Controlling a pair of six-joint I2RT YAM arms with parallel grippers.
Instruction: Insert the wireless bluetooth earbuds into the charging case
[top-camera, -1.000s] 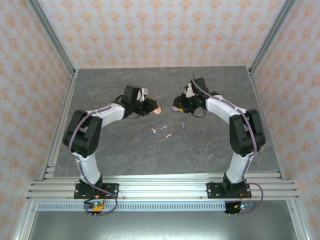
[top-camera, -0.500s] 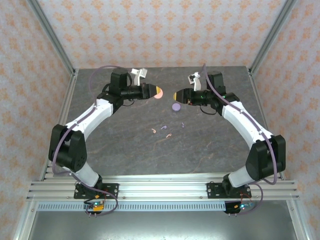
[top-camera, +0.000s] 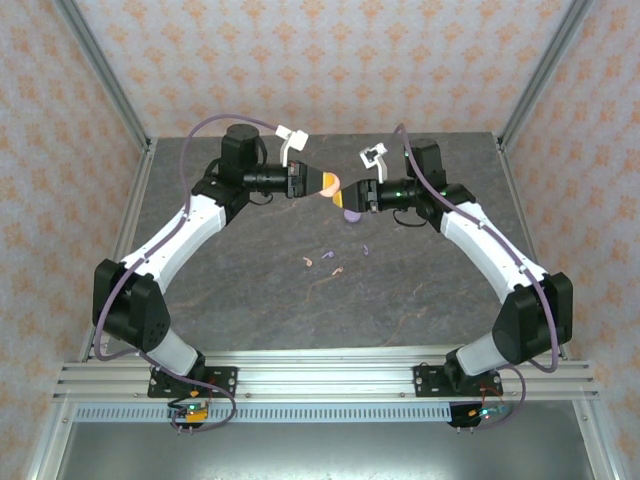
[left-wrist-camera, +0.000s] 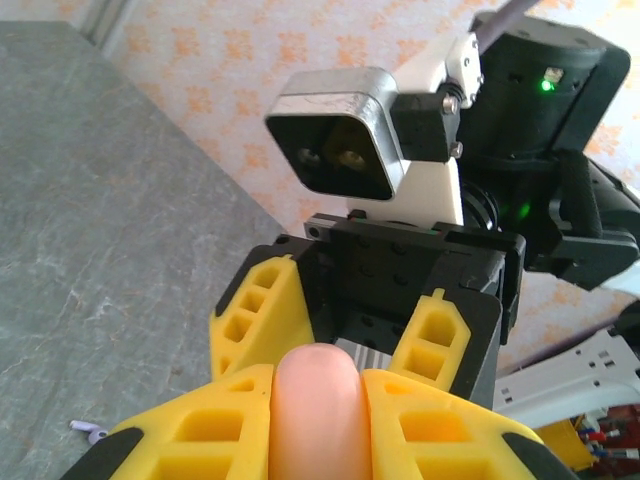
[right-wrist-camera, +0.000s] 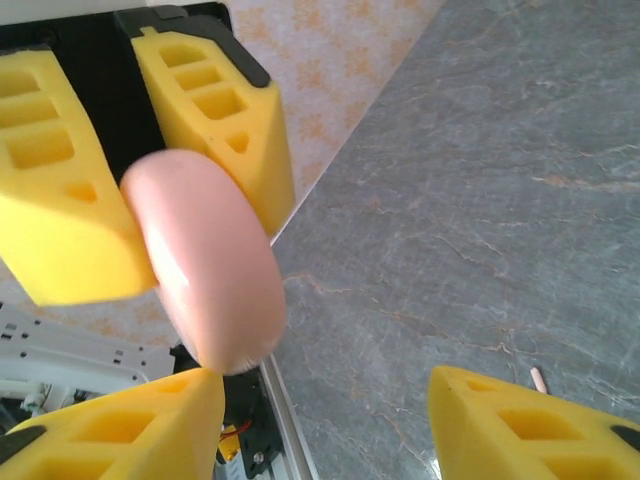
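Case (right-wrist-camera: 205, 270), pink, sat clenched in left gripper (top-camera: 318, 182) at upper centre; right gripper (top-camera: 352, 194), jaws apart, probably needed squaring on it before closing.

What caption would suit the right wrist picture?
Left hand holds a pink case close to the open right hand.

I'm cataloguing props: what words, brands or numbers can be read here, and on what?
No text can be read.
Pink charging case: plain, no marking visible.
Lilac charging case and earbuds: too small to tell.
Camera on the right wrist: no label visible.
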